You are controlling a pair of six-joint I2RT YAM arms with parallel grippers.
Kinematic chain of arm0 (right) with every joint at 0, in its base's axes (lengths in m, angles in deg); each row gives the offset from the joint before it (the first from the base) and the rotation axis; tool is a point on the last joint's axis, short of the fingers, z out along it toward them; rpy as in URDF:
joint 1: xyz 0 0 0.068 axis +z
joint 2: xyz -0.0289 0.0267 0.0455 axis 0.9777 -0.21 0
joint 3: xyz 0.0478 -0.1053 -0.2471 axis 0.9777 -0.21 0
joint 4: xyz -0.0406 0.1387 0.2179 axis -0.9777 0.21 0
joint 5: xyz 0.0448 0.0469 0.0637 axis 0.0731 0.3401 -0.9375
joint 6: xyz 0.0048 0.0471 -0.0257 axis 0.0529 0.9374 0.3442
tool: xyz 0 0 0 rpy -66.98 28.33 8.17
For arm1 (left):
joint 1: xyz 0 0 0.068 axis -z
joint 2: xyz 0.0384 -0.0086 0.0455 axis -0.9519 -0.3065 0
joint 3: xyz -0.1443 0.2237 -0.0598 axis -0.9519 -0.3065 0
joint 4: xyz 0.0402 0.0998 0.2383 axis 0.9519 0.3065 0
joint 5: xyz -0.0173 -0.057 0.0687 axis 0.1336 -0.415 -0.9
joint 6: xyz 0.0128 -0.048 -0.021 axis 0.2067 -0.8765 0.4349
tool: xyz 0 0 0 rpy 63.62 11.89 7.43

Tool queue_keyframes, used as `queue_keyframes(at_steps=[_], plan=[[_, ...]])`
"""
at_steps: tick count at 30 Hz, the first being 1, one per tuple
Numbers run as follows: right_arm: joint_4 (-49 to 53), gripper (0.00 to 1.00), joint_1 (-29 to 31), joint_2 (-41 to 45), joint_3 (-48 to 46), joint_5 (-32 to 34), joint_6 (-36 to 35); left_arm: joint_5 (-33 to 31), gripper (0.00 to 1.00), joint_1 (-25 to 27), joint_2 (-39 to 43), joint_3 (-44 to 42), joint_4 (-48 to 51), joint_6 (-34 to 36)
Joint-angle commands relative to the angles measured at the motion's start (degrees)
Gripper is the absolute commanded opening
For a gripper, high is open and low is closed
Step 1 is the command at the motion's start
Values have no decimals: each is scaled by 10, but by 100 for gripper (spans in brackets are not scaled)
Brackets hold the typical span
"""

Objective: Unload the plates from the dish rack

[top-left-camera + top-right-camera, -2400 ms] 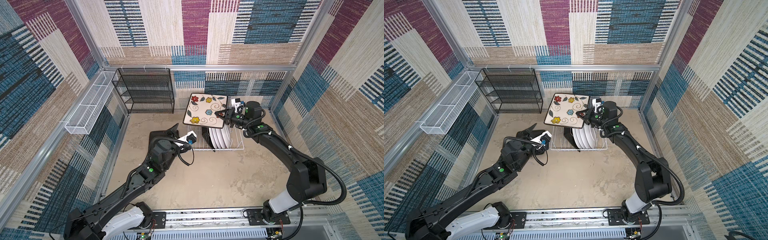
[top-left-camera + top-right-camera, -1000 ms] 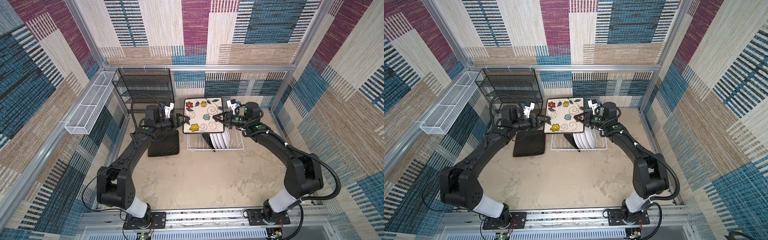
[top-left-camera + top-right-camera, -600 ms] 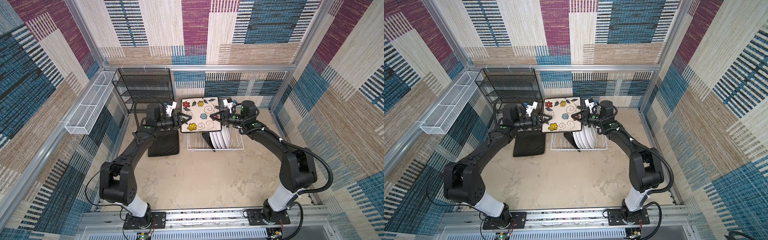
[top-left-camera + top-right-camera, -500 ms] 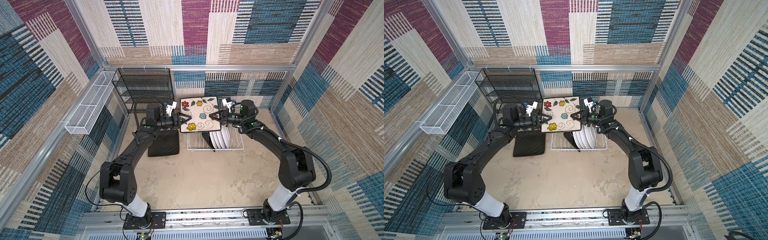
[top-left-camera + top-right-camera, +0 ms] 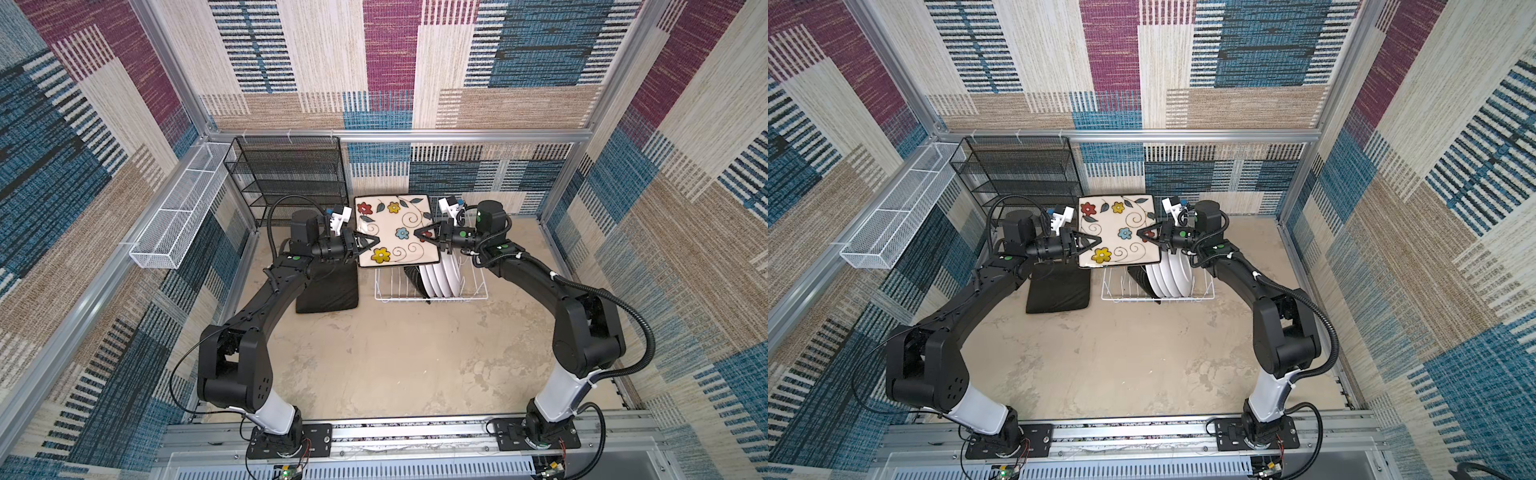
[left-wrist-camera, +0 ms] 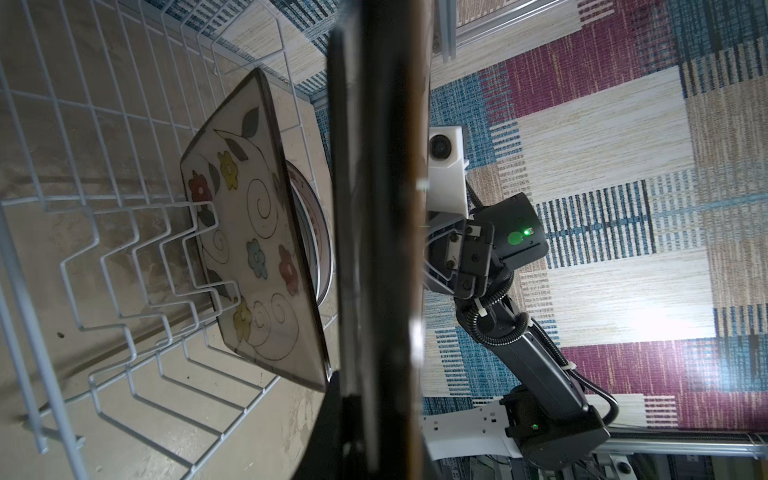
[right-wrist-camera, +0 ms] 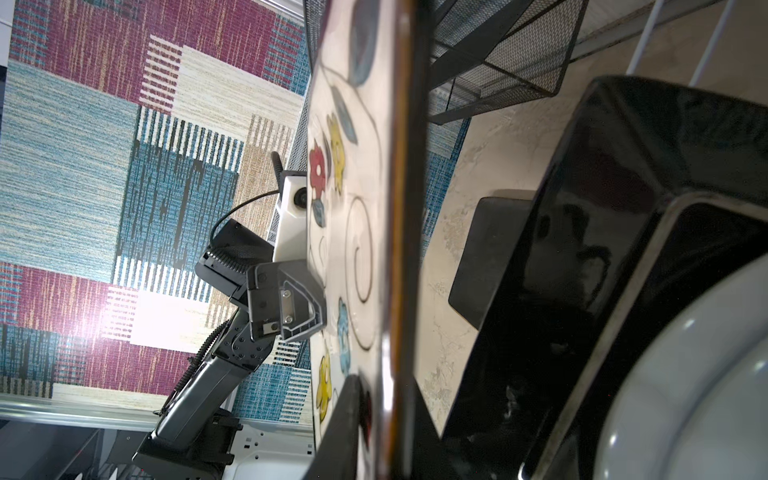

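Left gripper (image 5: 375,241): clamped on the left edge of the held square plate (image 5: 397,218); black tapered fingers pointing right; same grip in both top views (image 5: 1097,241).
Right gripper (image 5: 418,234): clamped on the opposite, right edge of the same plate; fingers pointing left, tips facing the left tips across the cream face.
Left arm: bent in an arc from the near rail, forearm reaching toward the back, wrist level and turned toward the middle.
Right arm: mirrored arc, wrist level, white camera housing on top.
Held square plate: raised above the left end of the dish rack (image 5: 388,296), face up, carried between both grippers. Glossy cream glaze, dark rim, rounded corners; red, yellow and blue flowers, grey leaves, thin black spirals. Edge-on from the left wrist (image 6: 374,208).
Dish rack: white coated wire, rectangular, flared sides, stepped tines along the base; on the floor, right of centre.
Racked square plate (image 6: 253,266): on edge between the tines, leaning, same floral front, shiny black back (image 7: 582,291).
Round plates (image 5: 442,277): row on edge toward the right end of the rack, smooth white backs, just beside the racked square plate.
Floor plate (image 5: 328,291): square, matt black back up, flat just left of the rack.
Floor (image 5: 395,365): mottled beige, stone-like.
Shelf unit (image 5: 291,174): black mesh, tiered, at the back left.
Mesh basket (image 5: 178,220): long, narrow, white, along the left wall.
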Motion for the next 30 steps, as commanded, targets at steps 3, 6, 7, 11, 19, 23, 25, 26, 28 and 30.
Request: queue_keyframes(at_steps=[3, 6, 7, 11, 19, 23, 25, 26, 28, 30], plan=[[-45, 0, 5, 0, -7, -10, -8, 24, 0, 4, 1, -6, -64, -1], [-43, 0, 6, -1, -8, -5, -8, 24, 0, 4, 1, -6, -64, -4], [-42, 3, 5, -1, -8, -2, -8, 19, 0, 3, 2, -6, -61, -3], [-26, 21, 6, 2, -2, 18, -17, 9, 0, 2, 16, 1, -44, 4], [23, 47, 3, -1, 30, 53, -41, -8, 0, -7, 52, 5, 6, 39], [36, 65, -3, 12, 32, 78, -55, -9, 0, -17, 64, 5, 7, 36], [58, 77, -5, 29, 31, 110, -84, -9, 0, -23, 70, 9, 17, 41], [67, 81, -5, 36, 29, 125, -97, -9, 0, -24, 73, 13, 26, 46], [88, 98, -5, 55, 27, 156, -134, -9, 0, -30, 79, 23, 50, 60], [112, 99, -5, 74, 27, 182, -173, -16, 0, -33, 87, 36, 87, 84]])
